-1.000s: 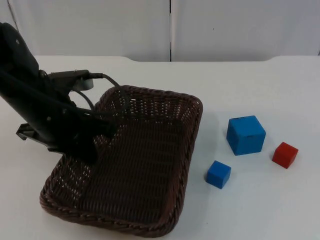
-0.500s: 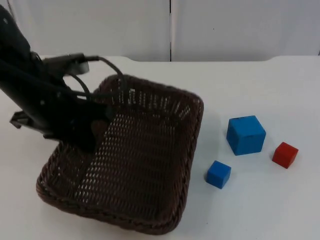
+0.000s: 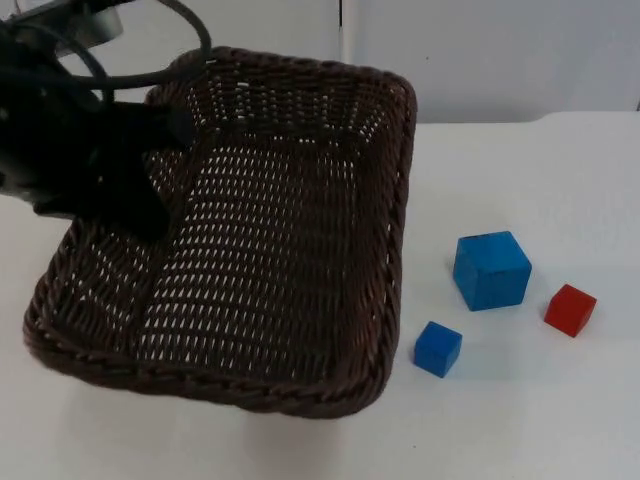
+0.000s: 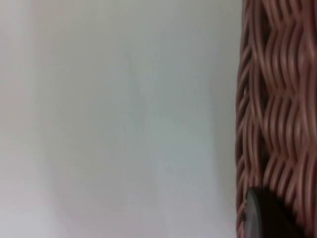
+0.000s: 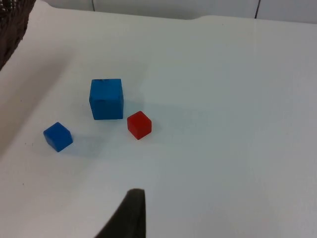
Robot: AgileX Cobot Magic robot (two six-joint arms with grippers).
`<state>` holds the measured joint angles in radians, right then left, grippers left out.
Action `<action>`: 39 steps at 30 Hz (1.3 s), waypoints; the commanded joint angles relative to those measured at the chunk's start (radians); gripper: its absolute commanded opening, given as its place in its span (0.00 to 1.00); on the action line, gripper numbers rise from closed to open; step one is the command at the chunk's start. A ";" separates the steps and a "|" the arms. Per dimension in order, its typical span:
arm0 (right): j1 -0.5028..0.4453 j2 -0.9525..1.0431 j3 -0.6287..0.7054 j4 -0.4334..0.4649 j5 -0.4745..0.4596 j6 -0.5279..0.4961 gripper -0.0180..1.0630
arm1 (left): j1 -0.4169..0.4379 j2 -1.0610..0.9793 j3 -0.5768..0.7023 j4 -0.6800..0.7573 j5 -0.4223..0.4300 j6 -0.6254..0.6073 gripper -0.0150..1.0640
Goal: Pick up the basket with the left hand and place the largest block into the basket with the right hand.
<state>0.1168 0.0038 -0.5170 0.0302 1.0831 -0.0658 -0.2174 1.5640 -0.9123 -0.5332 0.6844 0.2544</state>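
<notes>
White table (image 3: 560,420), grey wall behind. Left gripper (image 3: 150,170) clamped on basket's (image 3: 270,260) left rim, basket raised and tilted. Right of it: big blue block (image 3: 491,270), small blue block (image 3: 438,348), red block (image 3: 570,309). Right gripper (image 5: 130,218) waiting above; finger state unclear

One dark brown wicker basket (image 3: 290,250). Three blocks on the white table (image 3: 530,400): one large blue block (image 3: 491,270), one small blue block (image 3: 437,348) and one small red block (image 3: 570,309).
</notes>
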 commanded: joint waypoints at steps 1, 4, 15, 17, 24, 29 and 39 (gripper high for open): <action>-0.006 -0.004 0.001 -0.004 -0.003 -0.006 0.99 | -0.003 -0.037 0.031 -0.026 0.037 -0.029 0.01; -0.006 -0.004 0.001 -0.004 -0.003 -0.006 0.99 | -0.003 -0.066 0.085 -0.094 0.043 -0.029 0.01; -0.006 -0.004 0.001 0.002 -0.003 -0.004 0.99 | -0.003 -0.089 0.192 -0.171 -0.012 -0.029 0.01; -0.006 -0.004 0.001 0.002 -0.003 -0.002 0.99 | -0.003 -0.089 0.212 -0.171 -0.043 -0.026 0.01; -0.006 -0.004 0.001 0.002 -0.003 -0.002 0.99 | -0.003 -0.089 0.220 -0.175 -0.073 -0.020 0.01; -0.006 -0.004 0.001 0.002 -0.003 -0.002 0.99 | -0.003 -0.089 0.220 -0.175 -0.080 -0.017 0.01; -0.006 0.023 0.000 0.026 -0.007 -0.002 0.99 | -0.003 -0.089 0.220 -0.177 -0.086 -0.017 0.01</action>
<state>0.1168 0.0223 -0.5170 0.0453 1.0831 -0.0658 -0.2174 1.4886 -0.6941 -0.6825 0.6070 0.2379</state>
